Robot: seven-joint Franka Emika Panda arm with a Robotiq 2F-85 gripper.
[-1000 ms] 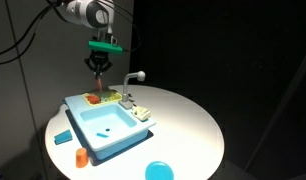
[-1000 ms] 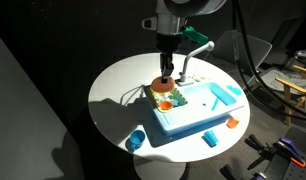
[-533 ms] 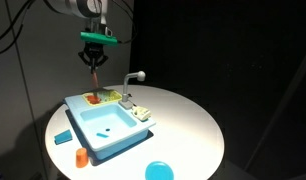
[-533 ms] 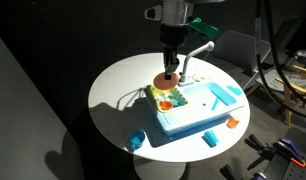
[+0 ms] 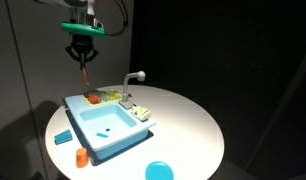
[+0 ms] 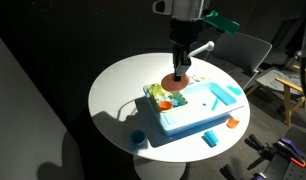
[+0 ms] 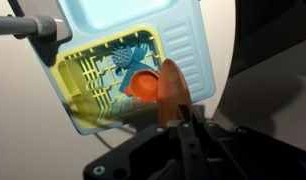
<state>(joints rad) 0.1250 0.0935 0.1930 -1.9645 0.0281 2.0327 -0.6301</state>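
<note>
My gripper [image 5: 84, 57] [image 6: 179, 62] is shut on the rim of a thin brown-orange plate [image 5: 88, 72] [image 6: 174, 82], which hangs below it in the air. It is held well above the yellow-green dish rack [image 5: 108, 97] [image 6: 156, 92] at the end of a light blue toy sink [image 5: 103, 125] [image 6: 203, 105]. In the wrist view the plate [image 7: 173, 90] runs edge-on out of the closed jaws of the gripper [image 7: 181, 118], over the rack [image 7: 88, 85]. An orange item [image 7: 143, 86] and blue pieces lie in the rack.
A grey faucet [image 5: 136, 76] [image 6: 201, 48] stands behind the sink. On the round white table [image 5: 183, 120] lie a blue dish [image 5: 159, 171], an orange cup [image 5: 82, 156] and a blue block [image 5: 62, 137]. A blue cup [image 6: 139, 138] sits near the table edge.
The arm has risen, carrying the plate up and away from the dish rack. The jaws have stayed shut on it.
</note>
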